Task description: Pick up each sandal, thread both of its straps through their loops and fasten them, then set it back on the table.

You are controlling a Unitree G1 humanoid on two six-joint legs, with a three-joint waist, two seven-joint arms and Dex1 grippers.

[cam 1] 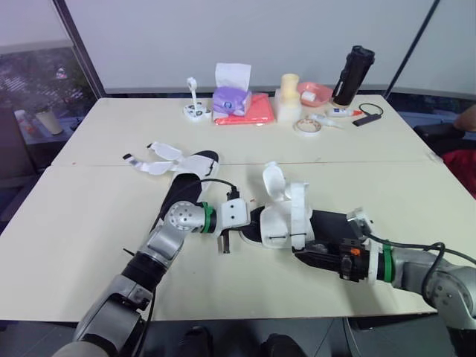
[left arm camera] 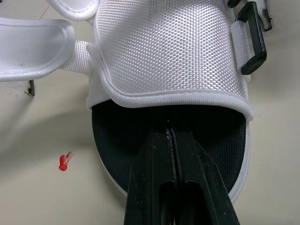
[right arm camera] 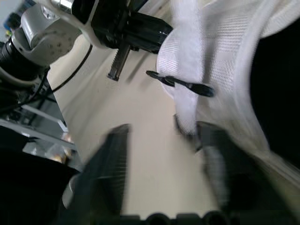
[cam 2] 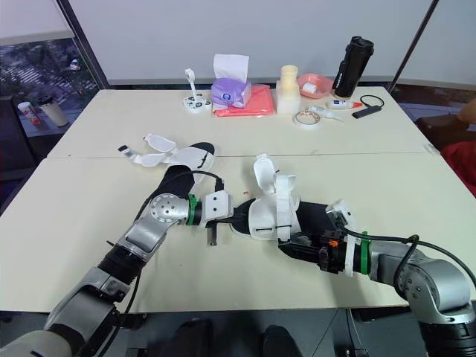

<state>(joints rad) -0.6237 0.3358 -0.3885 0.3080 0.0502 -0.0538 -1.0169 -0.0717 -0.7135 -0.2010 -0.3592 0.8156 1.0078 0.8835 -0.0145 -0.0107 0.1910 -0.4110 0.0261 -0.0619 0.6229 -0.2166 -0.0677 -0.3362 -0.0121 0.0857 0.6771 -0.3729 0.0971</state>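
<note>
Sandal (cam 1: 286, 216) likely light, straps (cam 1: 272, 178) limp: grasp stiff sole (left arm camera: 211, 140) edge. Left gripper (left arm camera: 171, 131) closed at sandal toe; right gripper (right arm camera: 161, 129) spread

White woven-mesh straps, black textured footbed and white sole rim on near sandal (cam 1: 286, 216) between the grippers, with black loop (left arm camera: 253, 40). Far sandal (cam 1: 182, 167) beyond left gripper (left arm camera: 171, 133): black footbed, white straps. Left gripper and right gripper (right arm camera: 161, 140) black. Cream worktop (cam 1: 89, 216), small red mark (left arm camera: 65, 161) beside left gripper. Far beyond both: purple tissue pack (cam 1: 230, 100), coral cloth (cam 1: 256, 110), black bottle (cam 1: 352, 74).

Tissue box (cam 1: 231, 100), tape roll (cam 1: 306, 126) and black bottle (cam 1: 352, 74) sit far back.
</note>
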